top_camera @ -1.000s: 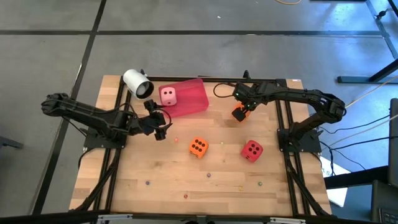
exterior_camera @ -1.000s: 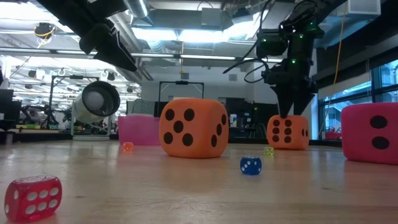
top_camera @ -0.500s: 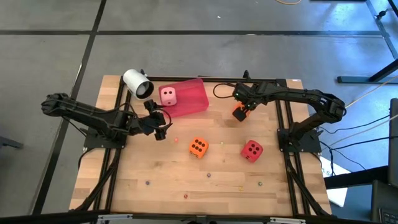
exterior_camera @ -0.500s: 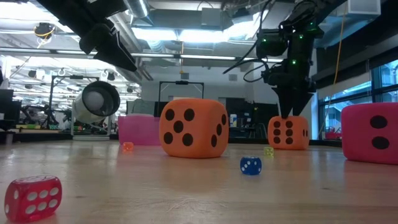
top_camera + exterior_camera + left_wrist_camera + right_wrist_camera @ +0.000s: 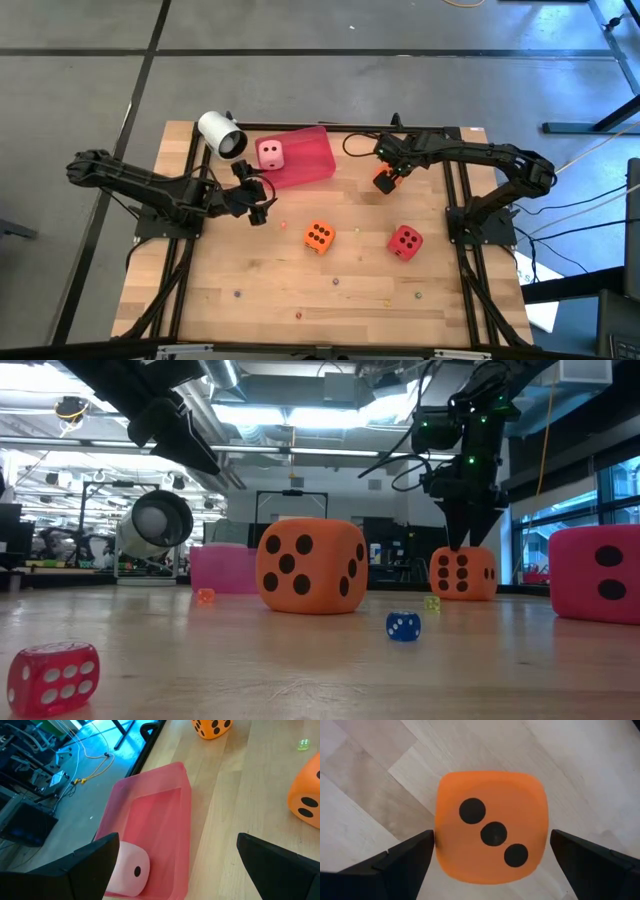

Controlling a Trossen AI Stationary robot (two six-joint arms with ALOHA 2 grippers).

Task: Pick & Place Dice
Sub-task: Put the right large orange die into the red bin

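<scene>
At the table's far right, the right hand (image 5: 490, 865) hangs open, straddling an orange die (image 5: 491, 825); lower squarely, centre both fingers, then squeeze gently. Left hand (image 5: 175, 865) waits open by the pink tray (image 5: 165, 815).

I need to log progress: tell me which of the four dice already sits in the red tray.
The pale pink foam die, resting in the flat red plastic tray. The two orange dice and the red one sit on bare wood.

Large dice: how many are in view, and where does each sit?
4. Pink die in the red tray; orange die under the right gripper; orange die mid-table; red die beside it. None seem hidden.
</scene>
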